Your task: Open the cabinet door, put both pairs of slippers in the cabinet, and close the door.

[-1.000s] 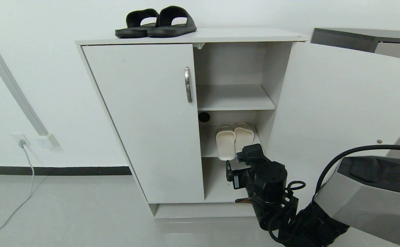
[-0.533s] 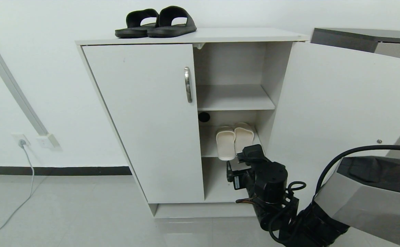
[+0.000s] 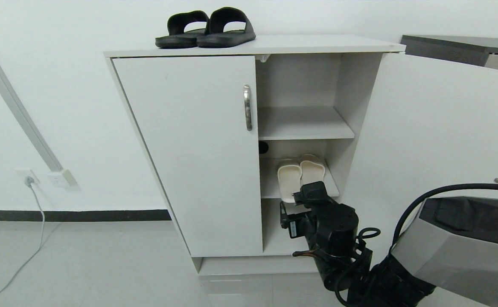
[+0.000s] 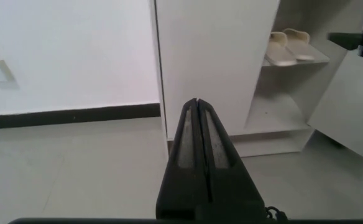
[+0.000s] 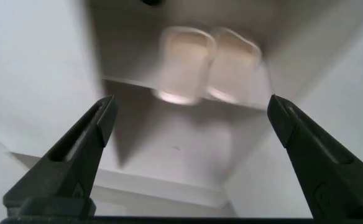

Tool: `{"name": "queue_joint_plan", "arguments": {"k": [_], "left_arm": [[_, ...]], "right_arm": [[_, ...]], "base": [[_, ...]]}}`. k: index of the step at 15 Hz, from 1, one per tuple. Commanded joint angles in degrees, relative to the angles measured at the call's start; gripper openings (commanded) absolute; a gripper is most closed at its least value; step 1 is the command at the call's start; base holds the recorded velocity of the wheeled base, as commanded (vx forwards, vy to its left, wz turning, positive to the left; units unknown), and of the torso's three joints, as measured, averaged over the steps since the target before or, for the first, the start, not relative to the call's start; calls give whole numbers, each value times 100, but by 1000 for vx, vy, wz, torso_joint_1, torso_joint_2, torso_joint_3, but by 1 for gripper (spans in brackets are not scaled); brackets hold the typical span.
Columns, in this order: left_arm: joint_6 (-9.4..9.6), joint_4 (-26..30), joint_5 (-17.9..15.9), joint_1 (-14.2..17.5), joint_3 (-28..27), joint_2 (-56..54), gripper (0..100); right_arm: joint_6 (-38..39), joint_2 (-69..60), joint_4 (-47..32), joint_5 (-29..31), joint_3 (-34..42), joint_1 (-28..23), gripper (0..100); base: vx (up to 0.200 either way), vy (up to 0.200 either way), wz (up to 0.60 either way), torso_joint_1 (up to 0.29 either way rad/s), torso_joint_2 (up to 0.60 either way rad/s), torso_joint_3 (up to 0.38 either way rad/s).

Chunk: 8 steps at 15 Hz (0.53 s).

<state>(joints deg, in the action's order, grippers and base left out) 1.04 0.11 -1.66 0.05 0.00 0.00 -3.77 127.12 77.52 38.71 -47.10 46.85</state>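
The pair of white slippers (image 3: pixel 301 174) lies side by side on the middle shelf (image 3: pixel 270 184) of the cabinet (image 3: pixel 317 43), in its open right half. The black slippers (image 3: pixel 206 29) sit together on the cabinet's top, above the left door (image 3: pixel 189 149), which is closed and carries an upright metal handle (image 3: pixel 247 107) at its inner edge. The right door (image 3: pixel 423 136) stands swung wide open. The upper shelf (image 3: pixel 304 123) is above the white pair, the bottom compartment (image 3: pixel 276 238) is below it, and a dark round hole (image 3: pixel 263 147) shows in the back panel. The right claw (image 5: pixel 192 102) is in the doorway just in front of the middle shelf, its jaws spread wide and gripping nothing. The white pair lies just beyond it, facing the gap between its fingers, with nothing between them. The left claw (image 4: pixel 197 106) is low over the floor (image 3: pixel 82 264), well apart from the cabinet, pointing at the closed door's foot, fingers pressed together and holding nothing. On the wall to the left are a socket (image 3: pixel 29 180) with a trailing cable (image 3: pixel 39 230) and a slanted rail (image 3: pixel 14 102).
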Motion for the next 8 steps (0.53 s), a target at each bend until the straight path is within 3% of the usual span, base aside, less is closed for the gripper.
{"name": "queue_joint_plan", "arguments": {"k": [1, 6, 8], "left_arm": [[2, -2, -1, 4, 0, 9, 0], [-7, -2, -1, 4, 0, 9, 0], [-7, -2, -1, 4, 0, 9, 0]], "right_arm": [[-1, 14, -9, 5, 8, -18, 100], [-133, -21, 44, 5, 17, -176, 100], [-195, -21, 439, -249, 175, -176, 100]], "base": [[0, 200, 0, -2, 2, 17], [0, 200, 0, 3, 5, 2], [0, 200, 0, 0, 2, 2]]}}
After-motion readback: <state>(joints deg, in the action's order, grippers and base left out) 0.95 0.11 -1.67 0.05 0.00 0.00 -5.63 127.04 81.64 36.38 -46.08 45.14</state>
